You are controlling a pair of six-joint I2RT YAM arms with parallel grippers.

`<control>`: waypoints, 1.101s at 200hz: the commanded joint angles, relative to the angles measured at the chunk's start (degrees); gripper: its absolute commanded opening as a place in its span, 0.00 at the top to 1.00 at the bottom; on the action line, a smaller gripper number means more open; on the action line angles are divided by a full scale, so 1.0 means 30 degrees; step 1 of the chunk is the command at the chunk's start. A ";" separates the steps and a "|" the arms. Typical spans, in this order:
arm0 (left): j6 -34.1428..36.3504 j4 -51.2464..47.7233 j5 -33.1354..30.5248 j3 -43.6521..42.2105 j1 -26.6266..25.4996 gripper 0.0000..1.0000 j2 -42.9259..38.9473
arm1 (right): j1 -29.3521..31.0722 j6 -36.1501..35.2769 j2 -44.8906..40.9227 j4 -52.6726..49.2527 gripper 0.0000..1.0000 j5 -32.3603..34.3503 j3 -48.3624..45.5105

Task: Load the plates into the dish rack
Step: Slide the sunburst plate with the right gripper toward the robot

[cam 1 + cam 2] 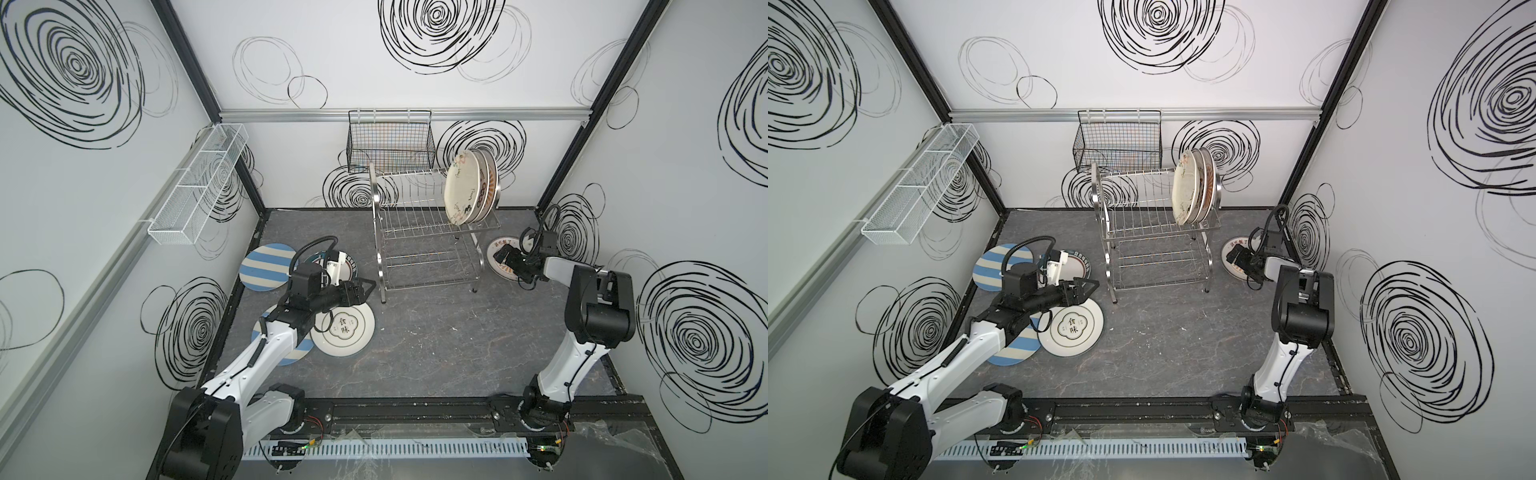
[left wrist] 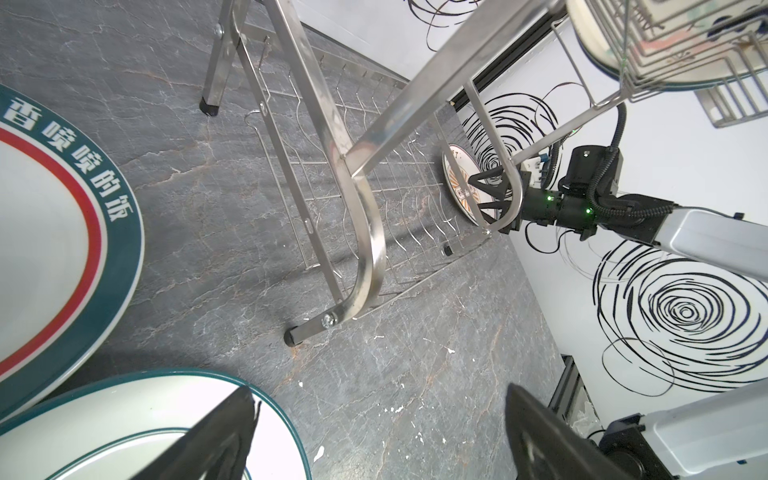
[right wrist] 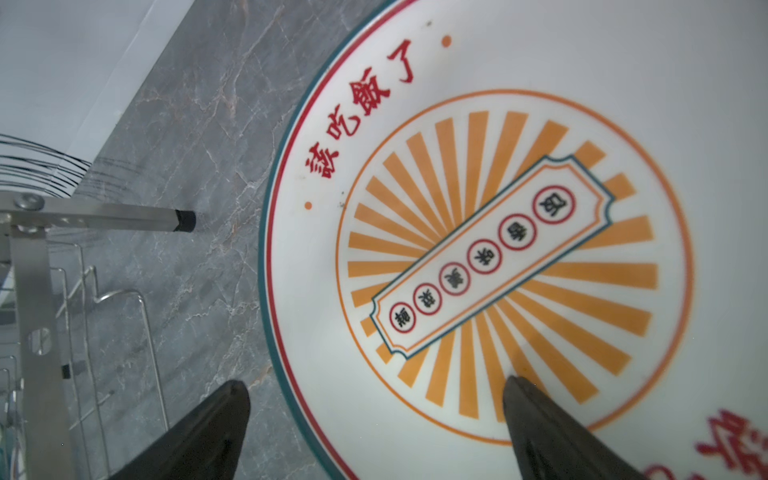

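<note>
Dish rack [image 1: 415, 226] at nine o'clock; your right gripper [image 3: 374, 382], spread wide and empty, straddles the sunburst plate's [image 3: 498, 232] rim.

"食味" cream plate [image 1: 343, 328]; "該吃飯了" sunburst plate [image 3: 498, 249]; "香喷喷的饭" green-rim plate [image 2: 45, 232]

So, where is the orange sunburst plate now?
In both top views the orange sunburst plate lies on the table, right of the dish rack, with the open right gripper over its rim.
</note>
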 commanded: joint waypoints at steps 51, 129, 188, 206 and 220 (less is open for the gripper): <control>-0.0127 0.1057 0.0003 -0.0275 -0.0195 0.04 -0.0318 | 0.0090 -0.0446 -0.2210 -0.1203 0.00 0.1162 -0.2832; -0.0068 0.0927 -0.0034 -0.0246 -0.0426 0.04 -0.0364 | 0.0409 -0.0275 -0.5466 -0.1417 0.00 0.0899 -0.6636; 0.0047 0.0775 -0.0034 -0.0155 -0.0576 0.04 -0.0393 | 0.1612 0.0877 -0.8972 -0.1468 0.00 0.0764 -1.0055; 0.0097 0.0648 -0.0063 -0.0123 -0.0599 0.04 -0.0428 | 0.2565 0.1254 -0.9988 -0.1774 0.00 0.1076 -1.0733; 0.0074 0.0678 -0.0063 -0.0126 -0.0640 0.04 -0.0433 | 0.3209 0.1657 -1.0696 -0.2019 0.00 0.1041 -1.1167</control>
